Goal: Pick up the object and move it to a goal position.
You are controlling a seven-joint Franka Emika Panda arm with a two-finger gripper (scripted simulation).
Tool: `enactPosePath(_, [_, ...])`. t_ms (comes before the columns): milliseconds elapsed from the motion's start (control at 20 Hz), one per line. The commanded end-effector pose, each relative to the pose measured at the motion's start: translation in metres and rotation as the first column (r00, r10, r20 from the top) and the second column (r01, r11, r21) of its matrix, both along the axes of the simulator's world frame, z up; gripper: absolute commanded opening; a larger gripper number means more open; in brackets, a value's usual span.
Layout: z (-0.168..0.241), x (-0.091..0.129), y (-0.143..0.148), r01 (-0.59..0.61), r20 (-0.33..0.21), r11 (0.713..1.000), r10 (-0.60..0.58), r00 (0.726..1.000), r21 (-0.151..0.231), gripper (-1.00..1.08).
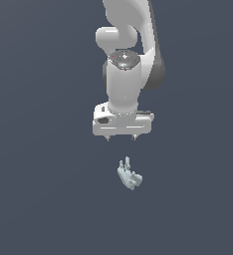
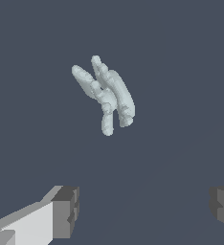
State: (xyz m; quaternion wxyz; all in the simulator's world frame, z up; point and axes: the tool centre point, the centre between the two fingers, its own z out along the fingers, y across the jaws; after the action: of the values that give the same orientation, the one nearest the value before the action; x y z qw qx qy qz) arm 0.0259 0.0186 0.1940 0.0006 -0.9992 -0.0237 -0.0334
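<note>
The white gripper (image 1: 121, 138) hangs with its fingers (image 2: 66, 210) spread wide, holding nothing. The pale blue-grey pronged object (image 1: 129, 175) lies on the dark grey floor (image 1: 39, 199) just below it, apart from both fingertips

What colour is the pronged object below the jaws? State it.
Pale blue-grey, slightly translucent-looking; the object shows best in the wrist view.

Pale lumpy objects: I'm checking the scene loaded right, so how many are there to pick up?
1. The pale lumpy object lies alone on the dark surface, just below the open hand in the exterior view. The wrist view shows the same single item; nothing appears hidden.
</note>
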Motion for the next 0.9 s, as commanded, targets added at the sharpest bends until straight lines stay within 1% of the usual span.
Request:
enactPosePath(0, [0.000, 0.000, 0.000, 0.000, 0.000, 1.000, 0.000, 1.000, 0.000, 1.08])
enactPosePath(300, [0.002, 0.003, 0.012, -0.042, 0.009, 0.999, 0.042, 0.999, -0.007, 1.08])
enactPosePath(550, [0.000, 0.005, 0.012, -0.044, 0.008, 0.999, 0.044, 0.999, -0.012, 1.08])
enactPosePath(850, [-0.013, 0.015, 0.013, -0.064, 0.002, 0.997, 0.064, 0.998, -0.044, 1.08])
